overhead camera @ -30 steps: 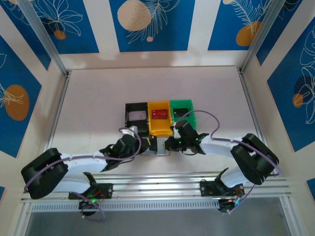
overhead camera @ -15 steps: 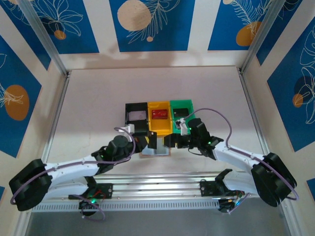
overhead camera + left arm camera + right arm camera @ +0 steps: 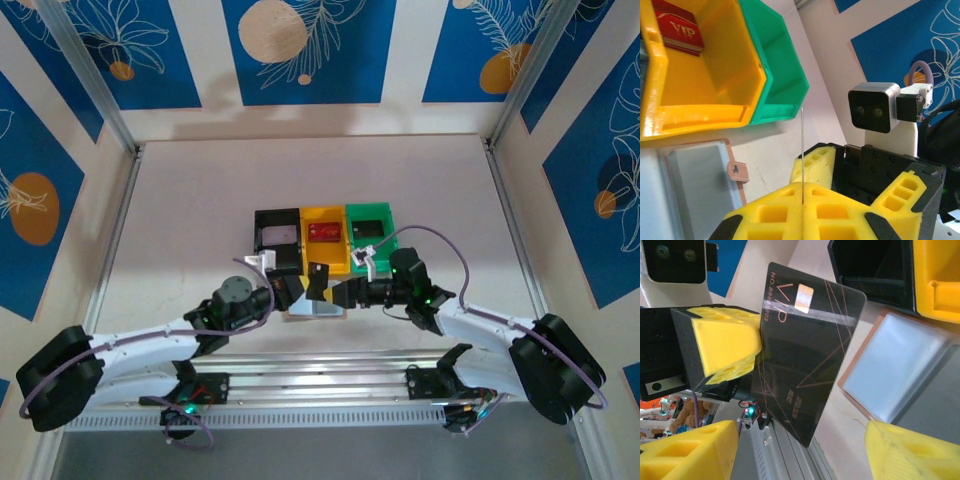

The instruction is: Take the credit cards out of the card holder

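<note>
Since a second ago the right gripper (image 3: pixel 347 292) has let go, and both grippers have risen higher over the table (image 3: pixel 180 210). Its jaws now stand wide with nothing between them. The left gripper (image 3: pixel 802 192) is clamped on a dark card (image 3: pixel 805 355), which stands on edge above the table and shows as a thin vertical line in the left wrist view. The card holder (image 3: pixel 900 370) lies open and flat just below the card, pale pockets up and snap tab (image 3: pixel 737 171) out to the side. A red card (image 3: pixel 323 232) already lies in the yellow bin (image 3: pixel 715 107), which sits between the black bin (image 3: pixel 277 235) and the green bin (image 3: pixel 782 75). The step looks like mid-task, with the dark card out of the holder and held by the left gripper. The next move probably calls for moving it on toward a bin and opening the jaws while keeping the thin card from slipping; which bin is unclear. The visible pockets look bare, but whether more cards are tucked inside can't be told.
</note>
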